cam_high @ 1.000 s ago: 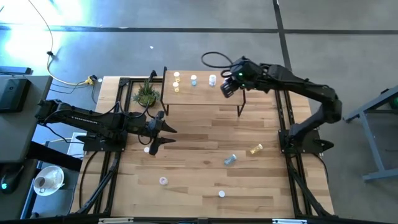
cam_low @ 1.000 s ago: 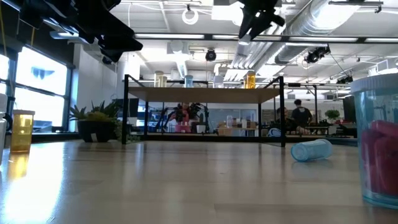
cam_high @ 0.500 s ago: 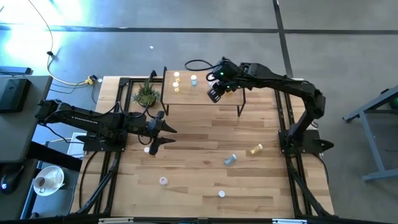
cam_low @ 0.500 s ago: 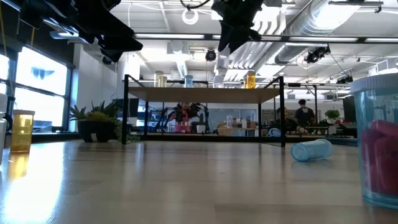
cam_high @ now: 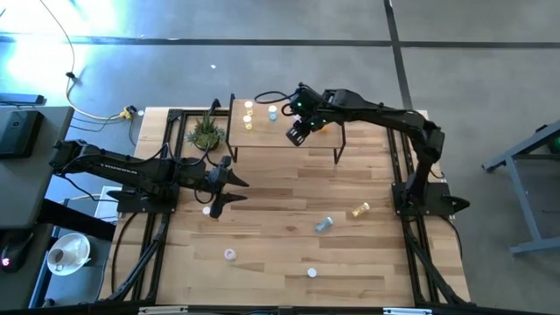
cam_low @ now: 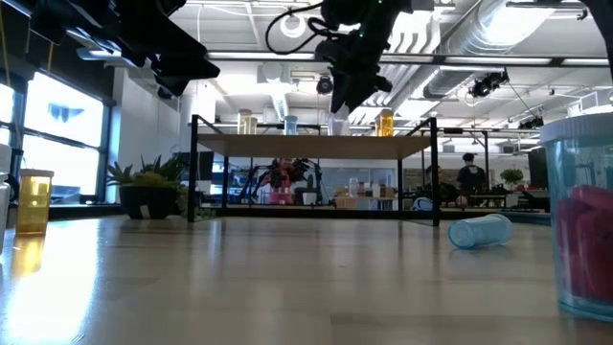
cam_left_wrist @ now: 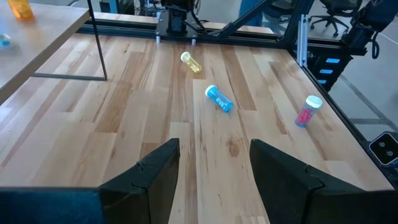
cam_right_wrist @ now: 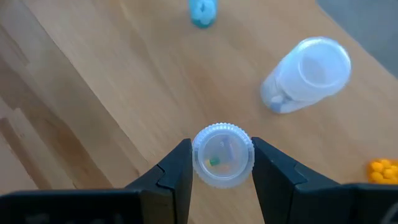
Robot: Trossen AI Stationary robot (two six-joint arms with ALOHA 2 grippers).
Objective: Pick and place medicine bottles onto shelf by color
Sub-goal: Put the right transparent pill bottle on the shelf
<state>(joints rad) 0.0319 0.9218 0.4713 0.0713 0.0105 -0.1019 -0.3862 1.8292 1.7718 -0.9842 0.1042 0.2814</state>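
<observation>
My right gripper (cam_high: 297, 134) hangs over the shelf (cam_high: 262, 136), shut on a clear medicine bottle with a white ribbed cap (cam_right_wrist: 222, 155). On the shelf stand yellow bottles (cam_high: 248, 107), a blue one (cam_high: 272, 112), a pale one (cam_right_wrist: 308, 74) and an orange one (cam_right_wrist: 382, 171). On the table a blue bottle (cam_high: 324, 225) and a yellow one (cam_high: 359, 210) lie on their sides. A pink one (cam_left_wrist: 308, 111) stands upright. My left gripper (cam_high: 226, 191) waits open at the table's left, level above the planks. My right gripper pinches the clear bottle at its capped end (cam_right_wrist: 211, 143) between the two fingers, one on each side. The fingers slant down from the table's right side. The bottle is down at the shelf top, its cap end toward the wrist camera.
A potted plant (cam_high: 206, 131) stands at the shelf's left end. Loose bottles stand near the table's front edge (cam_high: 229, 255) (cam_high: 311, 272). The shelf's black legs (cam_low: 194, 168) rise from the table. Bare planks lie between the shelf and the lying bottles.
My right gripper has come from over the shelf's right part toward the table's left and near side, sinking and tipping further down. It now hangs over the shelf's middle, with the clear bottle still between its fingers.
</observation>
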